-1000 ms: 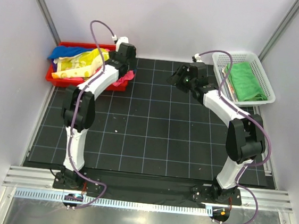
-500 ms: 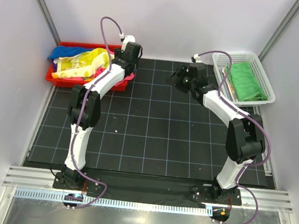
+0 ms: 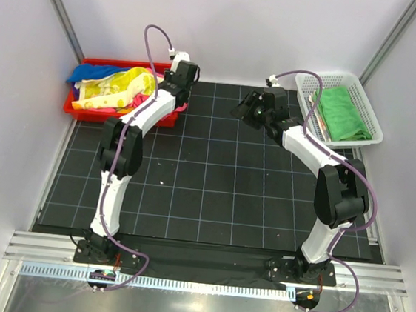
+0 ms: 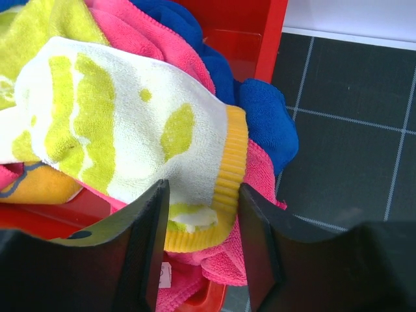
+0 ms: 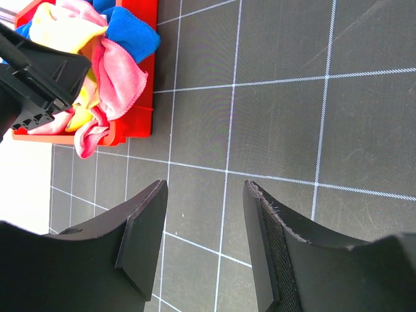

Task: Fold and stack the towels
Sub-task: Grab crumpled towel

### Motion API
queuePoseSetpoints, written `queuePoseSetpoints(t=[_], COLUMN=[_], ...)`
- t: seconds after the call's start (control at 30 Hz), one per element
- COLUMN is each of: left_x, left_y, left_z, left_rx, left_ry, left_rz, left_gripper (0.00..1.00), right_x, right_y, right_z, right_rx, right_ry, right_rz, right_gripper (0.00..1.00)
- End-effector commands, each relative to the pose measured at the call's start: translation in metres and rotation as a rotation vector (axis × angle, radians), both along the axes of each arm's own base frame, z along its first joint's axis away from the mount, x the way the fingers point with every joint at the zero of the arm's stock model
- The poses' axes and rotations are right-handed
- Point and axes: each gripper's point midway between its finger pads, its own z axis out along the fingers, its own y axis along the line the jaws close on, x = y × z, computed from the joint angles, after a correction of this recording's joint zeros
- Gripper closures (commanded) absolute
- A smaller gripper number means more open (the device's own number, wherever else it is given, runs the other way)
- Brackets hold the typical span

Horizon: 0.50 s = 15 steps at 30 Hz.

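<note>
With the left gripper (image 4: 201,195) down at the red tray (image 4: 260,32), its jaws sit half-spread either side of the cream towel's (image 4: 130,117) yellow hem; gripped or not, cannot tell. The pink towel (image 4: 156,36) and blue towel (image 4: 266,123) are heaped beneath it. The right gripper (image 5: 205,188) is parted and empty above the black mat (image 5: 279,117).

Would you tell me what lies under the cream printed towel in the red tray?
A pink towel and a blue towel show beneath the cream printed towel; anything deeper in the red tray is covered.
</note>
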Motion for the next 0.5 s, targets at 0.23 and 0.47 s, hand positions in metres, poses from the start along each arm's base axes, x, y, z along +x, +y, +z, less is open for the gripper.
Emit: queuePoseSetpoints(t=[0.23, 0.47], left_x=[0.009, -0.007], left_y=[0.011, 0.016], left_z=[0.065, 0.134], left_rx=[0.026, -0.010], left_ry=[-0.135, -0.243], left_rz=[0.051, 0.037], left_gripper=[0.94, 1.00], right_x=[0.003, 0.002], right_y=[0.008, 0.010], right_z=[0.031, 0.036], right_rx=[0.040, 0.046], right_ry=[-0.083, -0.097], right_rz=[0.023, 0.038], right_gripper=[0.46, 0.46])
